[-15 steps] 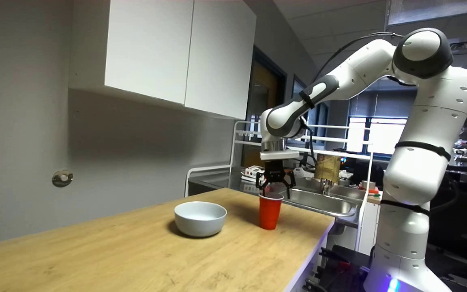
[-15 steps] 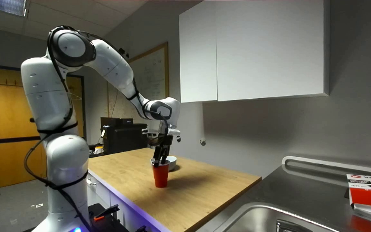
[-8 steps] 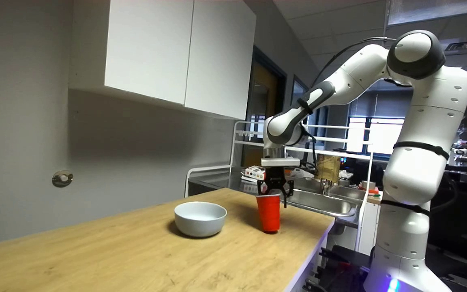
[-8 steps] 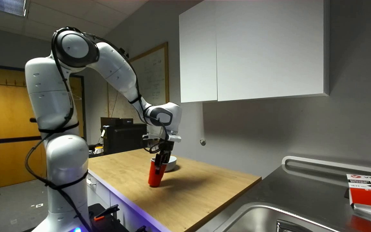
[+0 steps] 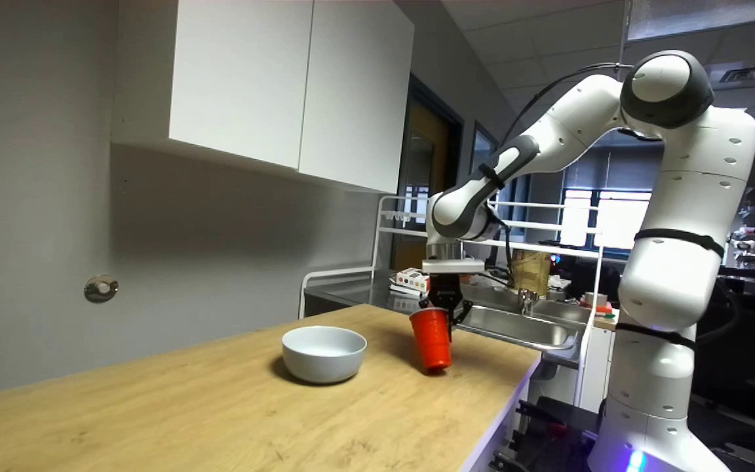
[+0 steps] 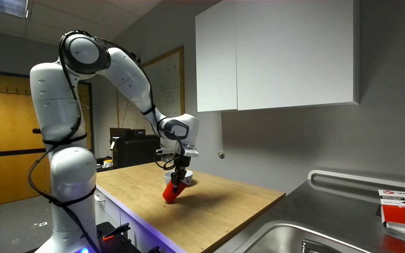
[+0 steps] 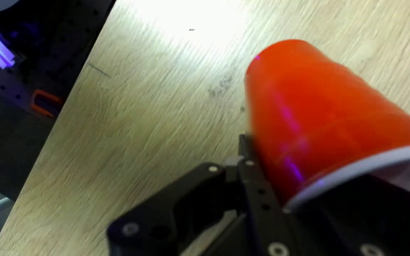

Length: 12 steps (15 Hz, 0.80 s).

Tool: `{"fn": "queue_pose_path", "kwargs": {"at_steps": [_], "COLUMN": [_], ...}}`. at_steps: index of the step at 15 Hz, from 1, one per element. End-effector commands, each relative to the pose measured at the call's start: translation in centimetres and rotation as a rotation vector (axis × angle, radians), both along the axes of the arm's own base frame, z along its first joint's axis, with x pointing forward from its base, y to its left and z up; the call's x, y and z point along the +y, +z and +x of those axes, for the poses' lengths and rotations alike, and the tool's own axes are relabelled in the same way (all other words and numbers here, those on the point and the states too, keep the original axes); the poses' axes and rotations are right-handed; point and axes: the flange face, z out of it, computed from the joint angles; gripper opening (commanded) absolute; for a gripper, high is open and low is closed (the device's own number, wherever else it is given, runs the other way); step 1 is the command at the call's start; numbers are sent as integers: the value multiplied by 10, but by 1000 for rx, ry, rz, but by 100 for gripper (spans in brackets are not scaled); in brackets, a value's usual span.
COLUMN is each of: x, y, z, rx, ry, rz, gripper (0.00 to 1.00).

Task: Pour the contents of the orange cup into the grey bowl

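The orange cup [image 5: 431, 342] leans well over near the counter's corner, its base low by the wood; whether it touches cannot be told. My gripper [image 6: 175, 184] is at its rim, shut on the cup. In the wrist view the dark fingers [image 7: 260, 199] press along the outer side of the cup [image 7: 319, 103], and dark parts show across its white-lined mouth. The other fingertip is hidden by the cup, and its contents are out of sight. A short way off, the grey bowl [image 5: 324, 357] sits upright, apart from the cup; an exterior view shows the bowl [image 6: 167, 177] partly behind the gripper.
The wooden counter [image 5: 220, 406] carries both cup and bowl. Beyond its end lies a steel sink [image 5: 515, 328] with a white rack [image 5: 377, 236]. White cabinets [image 5: 240, 78] hang on the wall above. A red and white box [image 6: 403, 209] stands beside the sink.
The fingers, spread wide at the cup's rim a second ago, have come together. The upright cup has tipped over against them. The arm has lowered slightly; the bowl has stayed put.
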Motion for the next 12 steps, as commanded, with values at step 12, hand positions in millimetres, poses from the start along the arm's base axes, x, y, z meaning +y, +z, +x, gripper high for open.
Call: {"fn": "queue_pose_path", "kwargs": {"at_steps": [12], "x": [29], "y": [99], "z": [19], "rx": [-57], "ry": [-14], "rz": [-406], "gripper": [5]}}
